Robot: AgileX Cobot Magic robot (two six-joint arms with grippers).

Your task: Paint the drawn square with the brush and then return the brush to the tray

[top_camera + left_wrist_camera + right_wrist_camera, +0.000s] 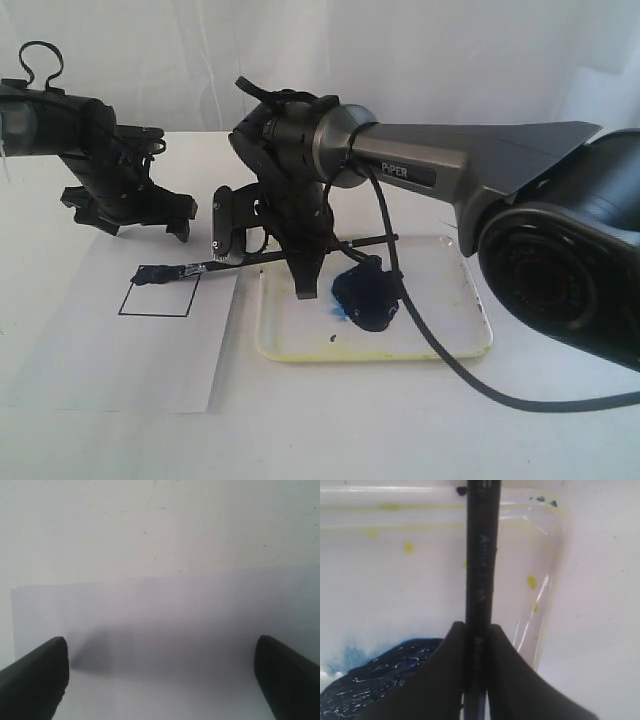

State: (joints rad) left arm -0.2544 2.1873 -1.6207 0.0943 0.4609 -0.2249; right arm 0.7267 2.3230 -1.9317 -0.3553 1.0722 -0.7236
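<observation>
brush (200, 267) | clamped in right hand (477, 640), bristles at corner of drawn square (158, 297) | left hand (160, 680) spread apart above paper (80, 340)

**Paint stn – ext. view**

R gripper (297, 258) clamped on brush (250, 260); handle crosses tray (440, 350), bristles touching square (158, 296) at its far-left corner. Square on paper (120, 360). Blue paint blob (365, 298) in tray. L gripper (140, 222) above paper's far edge, jaws apart.

Tray (445, 300) right of paper sheet (100, 350)

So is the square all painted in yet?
No. The square is white inside; only its top corner by the brush tip is dark.
</observation>
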